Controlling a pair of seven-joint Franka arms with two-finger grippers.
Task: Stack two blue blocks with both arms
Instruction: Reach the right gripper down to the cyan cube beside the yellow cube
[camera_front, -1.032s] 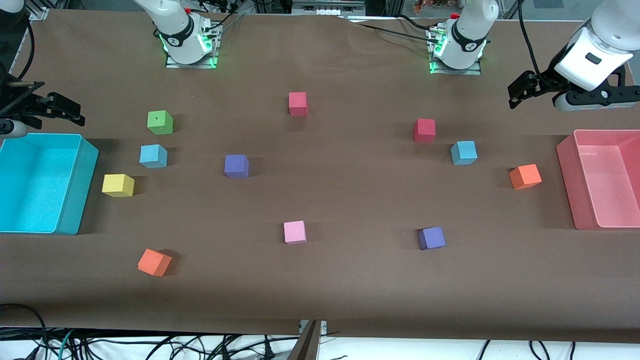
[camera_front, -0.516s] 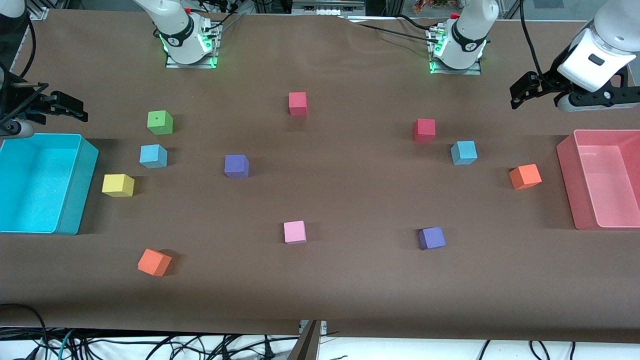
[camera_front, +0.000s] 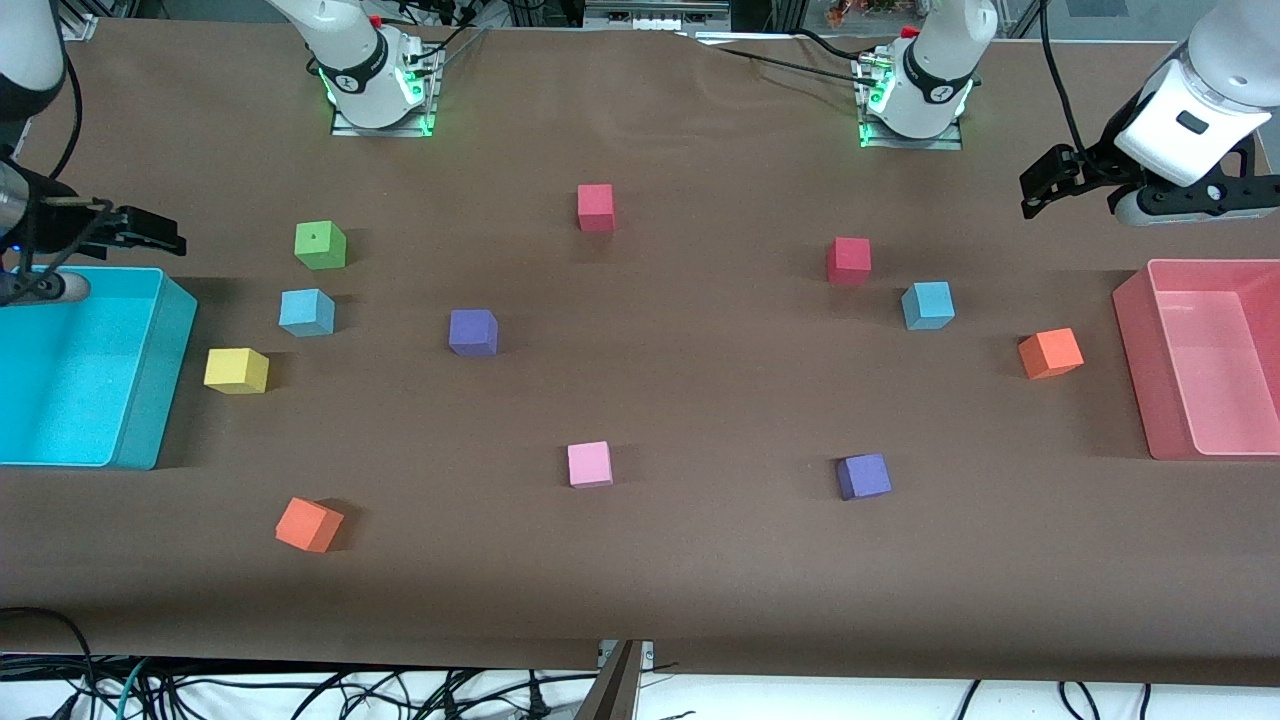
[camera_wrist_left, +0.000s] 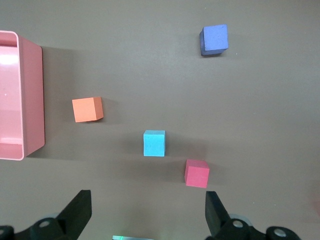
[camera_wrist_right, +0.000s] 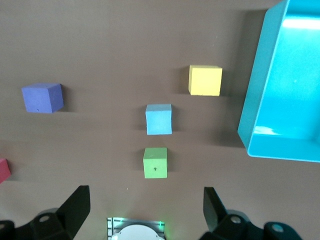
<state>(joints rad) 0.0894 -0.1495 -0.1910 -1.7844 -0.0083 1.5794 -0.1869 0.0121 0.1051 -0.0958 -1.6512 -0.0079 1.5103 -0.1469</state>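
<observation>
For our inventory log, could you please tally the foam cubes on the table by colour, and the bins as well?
Light blue cubes: 2
Purple cubes: 2
Red cubes: 2
Orange cubes: 2
Green cube: 1
Yellow cube: 1
Pink cube: 1
Bins: 2, turquoise and pink
Total: 11 cubes, 2 bins

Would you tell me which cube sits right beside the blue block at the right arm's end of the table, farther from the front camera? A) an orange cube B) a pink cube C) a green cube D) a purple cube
C: the green cube sits just farther from the front camera than that blue block, also seen in the right wrist view.
</observation>
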